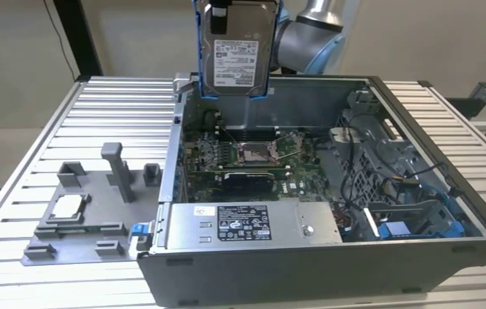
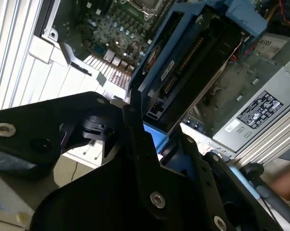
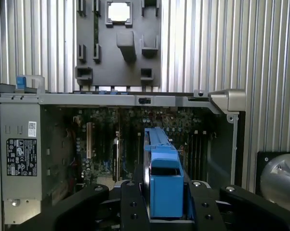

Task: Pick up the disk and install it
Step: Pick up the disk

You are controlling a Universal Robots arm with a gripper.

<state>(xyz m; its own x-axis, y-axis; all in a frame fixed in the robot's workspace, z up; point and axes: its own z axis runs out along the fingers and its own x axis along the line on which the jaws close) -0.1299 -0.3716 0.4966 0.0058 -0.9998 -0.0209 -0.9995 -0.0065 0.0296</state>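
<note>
Holding the disk (image 1: 235, 55) upright by its blue bracket (image 3: 163, 163), with the gripper (image 3: 164, 207) pinched narrow on the top edge, probably so as to go in edge-first. Hanging at twelve o'clock in the exterior view, above the far wall of the open computer case (image 1: 311, 264), label to the camera, clear of the motherboard (image 1: 204, 161). Not yet seated; bay with blue fittings (image 1: 397, 228) at four o'clock, well apart

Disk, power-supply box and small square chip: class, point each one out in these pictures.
disk (image 1: 237, 63), exterior view, middle of its white label.
power-supply box (image 1: 244, 223), exterior view, its dark label.
chip (image 1: 68, 206), exterior view, its silver top face.
</note>
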